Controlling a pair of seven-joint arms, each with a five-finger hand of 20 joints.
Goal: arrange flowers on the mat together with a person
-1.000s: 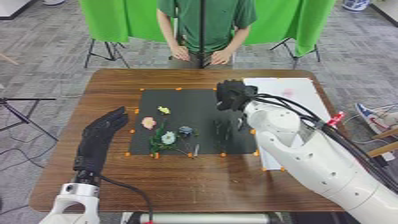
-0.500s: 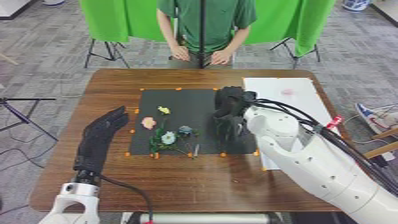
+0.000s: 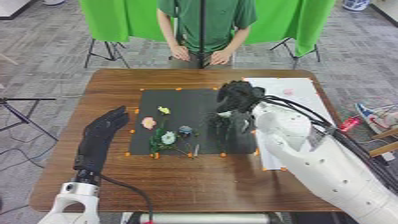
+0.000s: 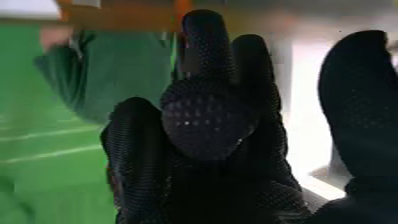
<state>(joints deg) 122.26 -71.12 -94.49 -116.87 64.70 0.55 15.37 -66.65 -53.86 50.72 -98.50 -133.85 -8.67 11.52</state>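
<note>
On the dark mat [image 3: 182,102], toward its left, lie a pink flower [image 3: 148,122], a small yellow flower [image 3: 163,110], a white flower [image 3: 169,138] with green leaves and a blue-grey flower [image 3: 185,130]. My right hand [image 3: 238,95] is over the mat's right part. Just below it shows a pale, flower-like thing [image 3: 225,114]; whether the hand holds it is unclear. In the right wrist view the black glove of my right hand [image 4: 209,120] appears. Left of the mat, my left hand [image 3: 99,131] is open above the table.
A white board [image 3: 306,95] lies along the right side of the brown table [image 3: 195,185], partly under my right arm. Orange markers line the mat's edges. A person is across the table, hands [image 3: 180,52] apart beyond its far edge, off the flowers.
My right hand rose a little. The pale thing now shows below it. The left hand and the flowers at left have not moved.
</note>
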